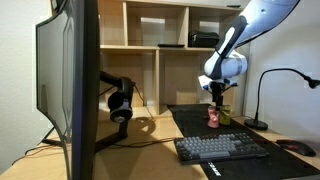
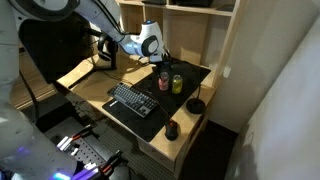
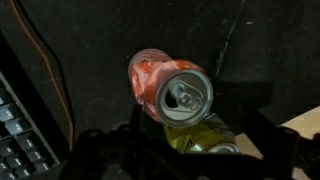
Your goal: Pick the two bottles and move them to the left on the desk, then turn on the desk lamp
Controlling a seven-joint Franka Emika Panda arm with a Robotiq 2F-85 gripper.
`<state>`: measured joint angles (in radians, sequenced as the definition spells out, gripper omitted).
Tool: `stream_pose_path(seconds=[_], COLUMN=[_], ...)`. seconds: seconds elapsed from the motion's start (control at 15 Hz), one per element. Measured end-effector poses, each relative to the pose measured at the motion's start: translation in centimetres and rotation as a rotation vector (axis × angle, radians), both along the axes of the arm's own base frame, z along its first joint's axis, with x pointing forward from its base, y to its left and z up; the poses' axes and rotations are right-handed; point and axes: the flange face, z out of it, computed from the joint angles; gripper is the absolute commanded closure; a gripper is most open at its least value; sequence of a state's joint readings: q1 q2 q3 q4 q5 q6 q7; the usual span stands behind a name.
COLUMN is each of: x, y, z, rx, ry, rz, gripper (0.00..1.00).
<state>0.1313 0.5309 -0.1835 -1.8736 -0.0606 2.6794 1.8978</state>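
I'm hovering the tool (image 1: 215,95), jaws spread wide and empty, with the pinkish-red can (image 3: 165,90) directly beneath it on the counter (image 1: 150,128). The yellow-green can (image 3: 203,138) is crowding just beside, so I'm centering to straddle only one.

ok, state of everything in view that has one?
pinkish-red can: upright, not gripped
yellow-green can: upright, right beside the pinkish-red can, not gripped
end effector: open, above the cans, holding nothing
desk lamp: upright, looks unlit
headphones: hanging beside the monitor
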Motion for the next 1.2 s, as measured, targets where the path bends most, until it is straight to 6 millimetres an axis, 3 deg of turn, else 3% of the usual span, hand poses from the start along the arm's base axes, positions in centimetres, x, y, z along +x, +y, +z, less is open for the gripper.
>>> stream_pose_path(seconds=[0.8,0.93,1.2], x=[1.2,1.4,2.3], y=[0.8,0.8,0.4], z=[-4.5,-4.5,-2.7], rx=[0.001,-0.002,-0.033], ry=[0.05,0.039,-0.077], rz=[0.044,0.049,0.069], gripper=[0.0,0.0,0.0])
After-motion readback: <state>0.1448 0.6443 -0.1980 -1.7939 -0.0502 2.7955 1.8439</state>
